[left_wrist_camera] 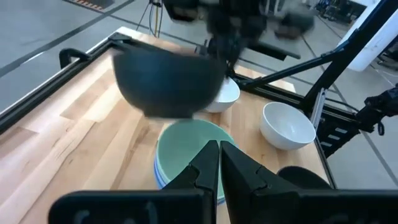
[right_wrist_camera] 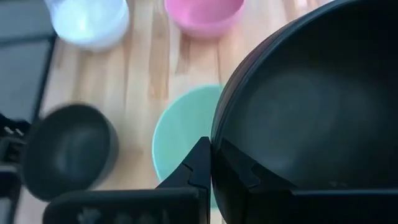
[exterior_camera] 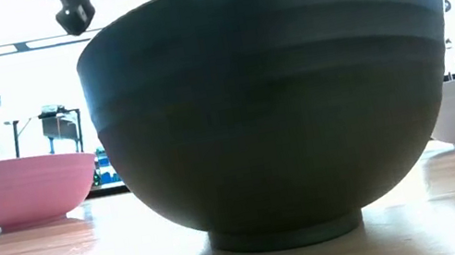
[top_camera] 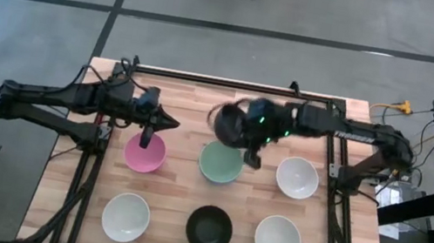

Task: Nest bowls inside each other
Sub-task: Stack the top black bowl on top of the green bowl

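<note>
One smooth round black bowl [top_camera: 228,123], rim clamped in right gripper [top_camera: 249,152], carried above mint-green bowl [top_camera: 220,163] for nesting; left gripper [top_camera: 146,136] closed, empty, over pink bowl [top_camera: 144,153].

You are getting even, soft overhead light on the table [top_camera: 193,104], shadows staying faint. In the low view, bright windows are blowing out behind the near black bowl [exterior_camera: 272,101], leaving it silhouetted. Motion blur is smearing the carried black bowl [left_wrist_camera: 168,78] in the left wrist view.
</note>
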Robot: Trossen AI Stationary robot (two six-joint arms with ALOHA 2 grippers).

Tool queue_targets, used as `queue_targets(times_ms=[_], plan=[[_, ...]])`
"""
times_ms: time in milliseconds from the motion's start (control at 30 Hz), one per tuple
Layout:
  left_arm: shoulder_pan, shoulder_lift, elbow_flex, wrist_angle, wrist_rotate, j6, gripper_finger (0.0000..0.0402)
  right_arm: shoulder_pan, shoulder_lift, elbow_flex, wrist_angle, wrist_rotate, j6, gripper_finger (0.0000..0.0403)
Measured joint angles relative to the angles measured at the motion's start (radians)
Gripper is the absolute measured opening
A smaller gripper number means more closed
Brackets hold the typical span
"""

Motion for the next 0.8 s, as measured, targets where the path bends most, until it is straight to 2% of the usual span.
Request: queue_targets(times_ms=[267, 533, 800], plan=[[0.000, -0.057, 0.000, -0.003, -0.003, -0.025, 0.0001, 0.105, 0.104, 0.004, -0.015, 0.129, 0.021, 0.0009], [0.000, -0.111, -0.004, -0.003, -0.038, -0.052, 0.0001, 0.117, 0.132, 0.007, -0.030, 0.096, 0.044, 0.0009], [0.000, -0.131, -0.004, -0.003, -0.073, -0.054, 0.0001, 0.179, 0.119, 0.103, -0.040, 0.091, 0.036, 0.0009]])
